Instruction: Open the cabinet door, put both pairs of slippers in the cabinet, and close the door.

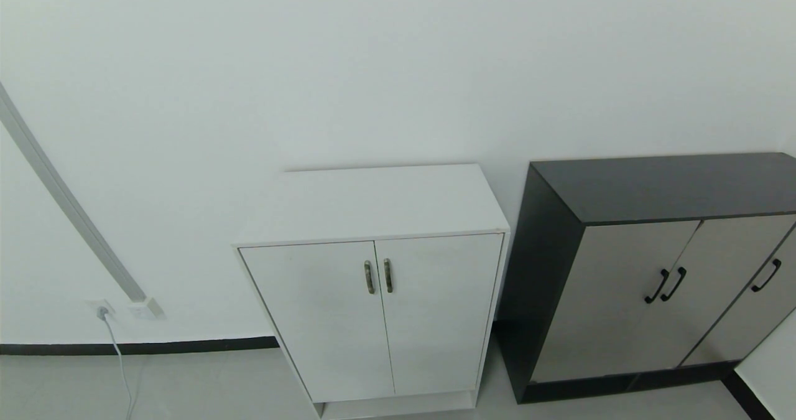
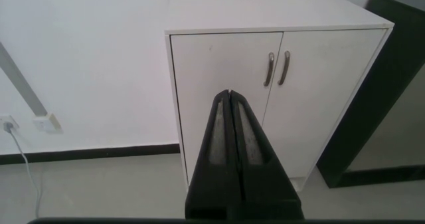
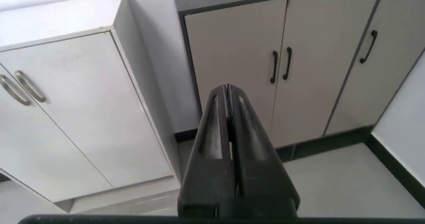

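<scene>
Plain room — white cabinet (image 1: 323, 320), dark cabinet (image 1: 550, 270) (both shut), socket (image 1: 101, 311)

The cabinet (image 1: 323, 320) stands against the wall (image 1: 373, 65); a second cabinet (image 1: 622, 302) sits just beside it at three o'clock, and a socket (image 1: 101, 311) at nine o'clock.

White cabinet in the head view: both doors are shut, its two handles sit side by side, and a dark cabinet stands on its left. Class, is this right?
No. The head view shows the dark cabinet on the right of the white cabinet, not its left. The rest holds: both doors are shut and the handles sit side by side.
</scene>
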Controlling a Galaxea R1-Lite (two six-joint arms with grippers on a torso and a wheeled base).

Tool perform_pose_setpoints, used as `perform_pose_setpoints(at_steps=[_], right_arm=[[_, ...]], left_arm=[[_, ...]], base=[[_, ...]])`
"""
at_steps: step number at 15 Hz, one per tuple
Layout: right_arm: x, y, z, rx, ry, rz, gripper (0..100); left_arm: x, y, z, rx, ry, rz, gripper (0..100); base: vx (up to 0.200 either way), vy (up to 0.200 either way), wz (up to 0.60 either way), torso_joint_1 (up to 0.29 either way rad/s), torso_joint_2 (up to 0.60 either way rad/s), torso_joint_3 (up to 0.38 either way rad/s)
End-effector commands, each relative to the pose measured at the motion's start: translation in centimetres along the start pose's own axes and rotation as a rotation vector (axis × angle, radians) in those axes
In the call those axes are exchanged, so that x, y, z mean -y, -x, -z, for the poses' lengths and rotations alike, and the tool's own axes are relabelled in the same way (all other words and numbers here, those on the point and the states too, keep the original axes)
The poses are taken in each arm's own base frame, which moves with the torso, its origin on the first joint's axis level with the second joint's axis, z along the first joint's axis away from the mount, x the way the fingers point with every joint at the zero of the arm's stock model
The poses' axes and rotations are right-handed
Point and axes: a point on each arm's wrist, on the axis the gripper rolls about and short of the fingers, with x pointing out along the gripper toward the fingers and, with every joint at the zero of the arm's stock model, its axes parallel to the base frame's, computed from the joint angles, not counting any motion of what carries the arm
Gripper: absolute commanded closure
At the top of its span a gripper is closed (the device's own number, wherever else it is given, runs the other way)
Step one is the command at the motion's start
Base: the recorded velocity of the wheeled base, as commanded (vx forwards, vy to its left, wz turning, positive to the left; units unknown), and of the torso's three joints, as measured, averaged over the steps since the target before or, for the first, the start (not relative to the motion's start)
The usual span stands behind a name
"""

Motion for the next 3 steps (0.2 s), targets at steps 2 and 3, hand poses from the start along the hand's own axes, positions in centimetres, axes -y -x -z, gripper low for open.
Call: perform_pose_setpoints(at_steps=[2,3], right_arm=[[0.0,0.0,-0.01,0.001,0.004,0.0,100],[0.0,0.0,0.01,-0.001,0.007,0.0,100]], left_arm=[[0.0,-0.01,0.0,-0.001,-0.002,-0.001,100],[0.0,-0.01,0.0,-0.001,-0.002,-0.001,100]], base=[[0.0,0.0,0.0,0.0,0.0,0.0],[0.0,0.0,0.0,0.0,0.0,0.0]])
